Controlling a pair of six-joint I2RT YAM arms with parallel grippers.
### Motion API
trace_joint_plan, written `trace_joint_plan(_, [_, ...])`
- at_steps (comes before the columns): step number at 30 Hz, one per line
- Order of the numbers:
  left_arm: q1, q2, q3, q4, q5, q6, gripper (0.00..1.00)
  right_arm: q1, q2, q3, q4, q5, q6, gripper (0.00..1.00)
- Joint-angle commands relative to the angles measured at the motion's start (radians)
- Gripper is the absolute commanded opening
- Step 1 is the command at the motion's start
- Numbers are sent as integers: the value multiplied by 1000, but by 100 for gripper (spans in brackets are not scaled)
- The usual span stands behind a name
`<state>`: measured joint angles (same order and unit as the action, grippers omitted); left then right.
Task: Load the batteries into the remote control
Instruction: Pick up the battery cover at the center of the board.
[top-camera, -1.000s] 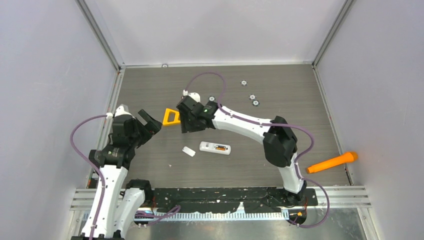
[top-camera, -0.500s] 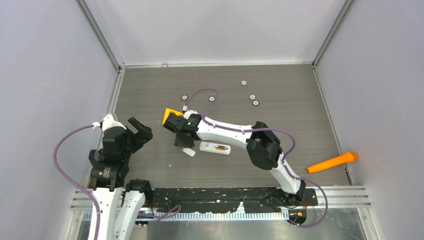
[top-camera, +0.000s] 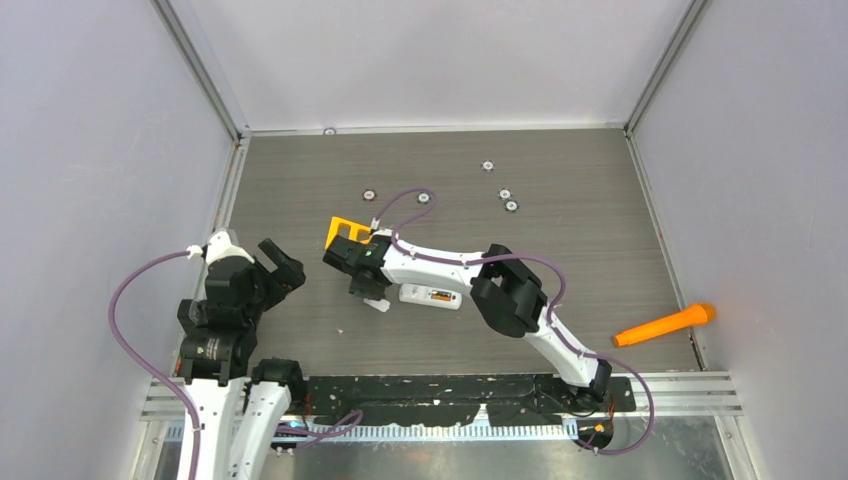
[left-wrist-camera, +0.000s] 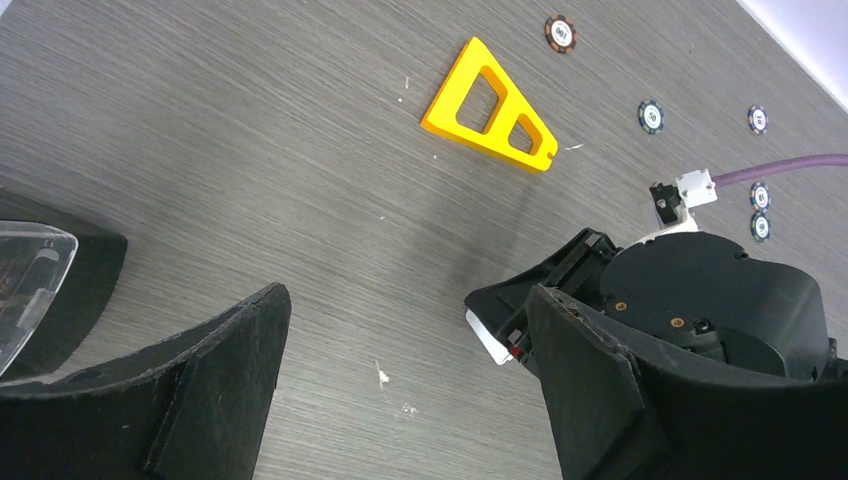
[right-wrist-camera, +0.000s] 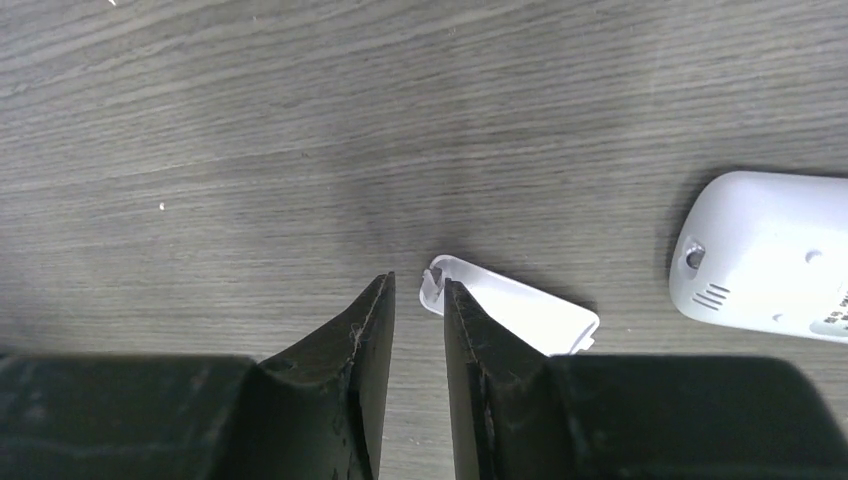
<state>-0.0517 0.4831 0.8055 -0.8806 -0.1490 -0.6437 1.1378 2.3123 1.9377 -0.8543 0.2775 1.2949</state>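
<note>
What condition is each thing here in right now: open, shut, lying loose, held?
remote control: lying flat, back up, battery bay uncovered.
white cover: off the remote, lying flat beside it.
left end effector: open, empty.
right end effector: jaws nearly together at the cover's corner; grip unclear.
orange triangle: lying flat, nothing touching it.

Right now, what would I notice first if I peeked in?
The right gripper, jaws almost together, tipped down at a little white tab in the middle of the table, beside the white remote control. Next, the bright colours: an orange triangle just beyond it, and an orange carrot-shaped stick by the right edge.
</note>
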Motion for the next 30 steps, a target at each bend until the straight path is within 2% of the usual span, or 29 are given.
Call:
trace_joint_plan(1, [5,-10,8,-6,-15,30,90,4,14,58,5,67,42,30])
trace_joint_plan(16, [5,-17,-4,-8,-3,30,90,-4,42,34,-23,52,54,20])
trace_joint_plan(21, [6,-21,-12,-14,3,25,90,-3,39,28,-25,66,46,7])
trace_joint_plan(30, [5,-31,-64,38,112,7,90,-11,-99,17,68,180,-64,5])
